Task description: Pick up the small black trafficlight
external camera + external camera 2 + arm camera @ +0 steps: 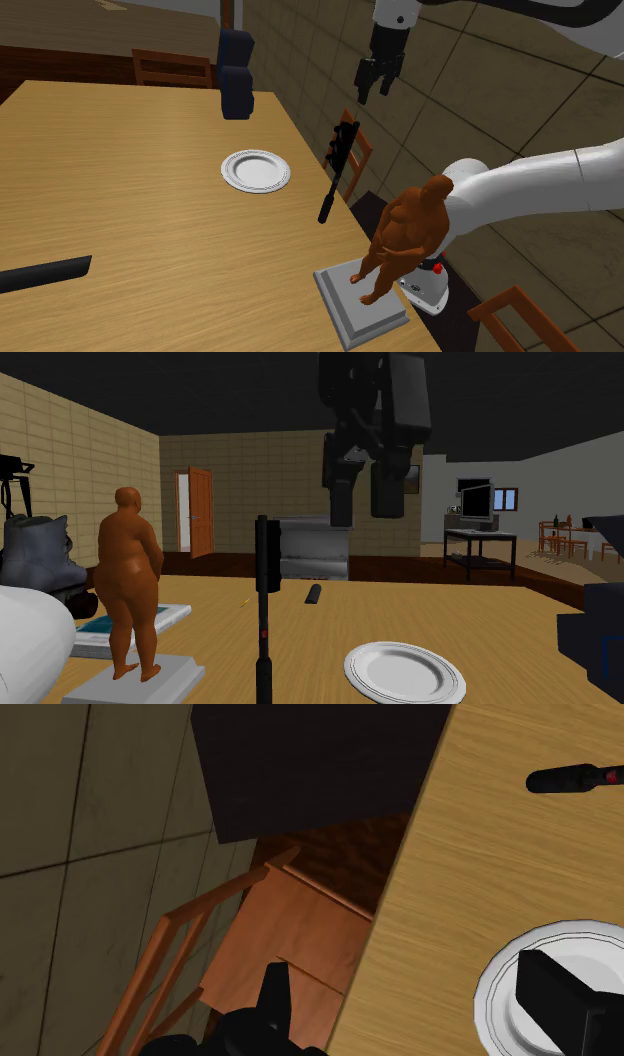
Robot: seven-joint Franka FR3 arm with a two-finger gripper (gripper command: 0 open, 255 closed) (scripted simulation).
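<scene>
Fingers (340, 497) of our all-black gripper (374, 92) are spread apart, clasping nothing. We hang high over the edge of the light wooden table (120, 200), above an orange-brown wooden chair (290, 929). We see the small black traffic light (337, 170) standing upright near that edge, between a round white plate (256, 170) and a brown human figurine on a grey square base (400, 235), well apart from the gripper.

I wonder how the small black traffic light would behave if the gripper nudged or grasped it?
The traffic light stands upright, tall and thin with its head up high, so a nudge would probably tip it. It stands near the table edge, so it might fall off. It looks rigid, likely light.
</scene>
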